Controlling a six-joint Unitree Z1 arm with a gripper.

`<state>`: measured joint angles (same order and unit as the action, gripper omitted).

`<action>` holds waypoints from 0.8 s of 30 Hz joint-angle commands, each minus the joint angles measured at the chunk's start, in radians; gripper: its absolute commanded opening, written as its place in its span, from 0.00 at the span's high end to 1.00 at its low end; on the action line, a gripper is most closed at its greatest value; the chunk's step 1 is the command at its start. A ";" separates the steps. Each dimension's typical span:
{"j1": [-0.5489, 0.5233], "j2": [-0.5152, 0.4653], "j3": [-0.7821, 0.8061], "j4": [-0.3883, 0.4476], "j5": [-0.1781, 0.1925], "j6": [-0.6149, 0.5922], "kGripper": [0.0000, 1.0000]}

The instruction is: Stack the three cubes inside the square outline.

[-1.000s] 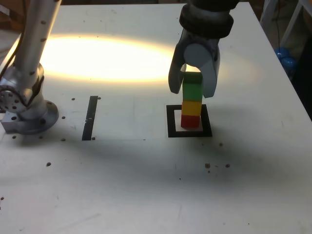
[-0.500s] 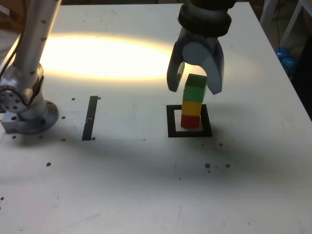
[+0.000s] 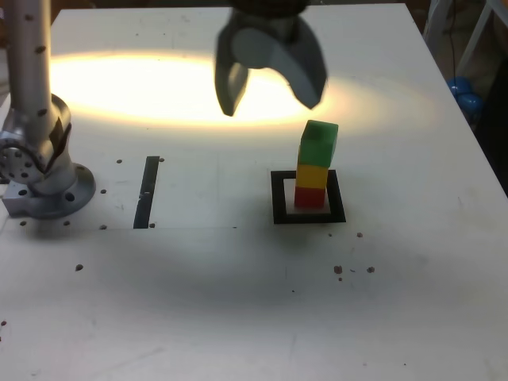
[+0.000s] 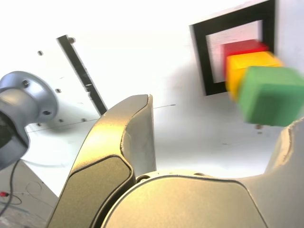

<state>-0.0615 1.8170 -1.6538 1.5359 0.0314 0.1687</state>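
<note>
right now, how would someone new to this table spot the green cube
Find the black square outline on the white table, toward the exterior view's right. A three-cube stack stands inside it. The green cube is on top, above the yellow cube and red cube.

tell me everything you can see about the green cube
The small matte green cube is a solid-coloured block with no markings. It sits on top of a yellow cube, which rests on a red cube inside the black square tape outline. It looks turned slightly relative to the yellow cube, overhanging a little toward the exterior view's right. Only the yellow cube touches it; the open grey gripper hangs clear of it, up and to the exterior view's left.
</note>
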 commanded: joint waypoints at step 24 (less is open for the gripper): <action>0.002 -0.282 0.788 -0.373 0.003 -0.073 0.00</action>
<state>-0.0613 1.5454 -0.9007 1.1818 0.0378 0.1012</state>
